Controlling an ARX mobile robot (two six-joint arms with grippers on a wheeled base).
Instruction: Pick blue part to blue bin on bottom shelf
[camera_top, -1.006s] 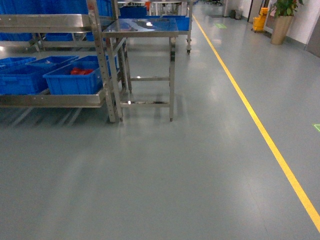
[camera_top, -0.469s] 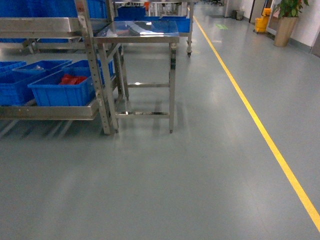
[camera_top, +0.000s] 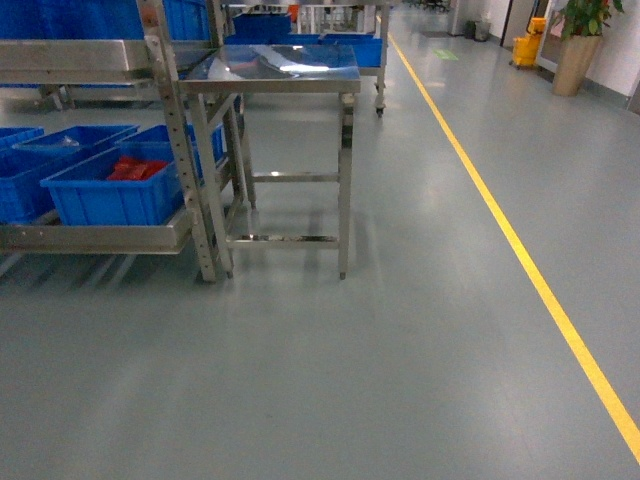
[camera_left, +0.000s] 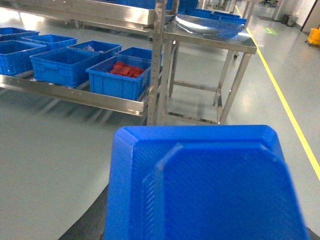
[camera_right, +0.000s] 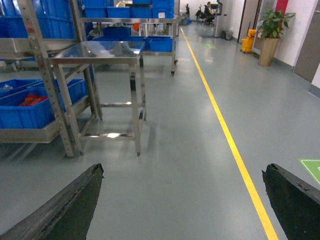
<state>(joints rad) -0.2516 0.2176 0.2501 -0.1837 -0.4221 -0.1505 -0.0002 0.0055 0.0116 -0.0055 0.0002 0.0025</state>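
Observation:
A large blue part fills the lower half of the left wrist view, held in my left gripper. Only one dark finger shows, at the part's left edge. The bottom shelf is the low steel level of the rack on the left, and blue bins stand on it. The nearest blue bin holds red pieces and also shows in the left wrist view. My right gripper is open over bare floor with nothing between its fingers. Neither gripper shows in the head view.
A small steel table stands right beside the rack's corner post. A yellow floor line runs along the right. More blue bins sit further left on the shelf. A potted plant stands far back right.
The rack and table have drifted down and to the left in the head view and look nearer, so my base has moved towards them.

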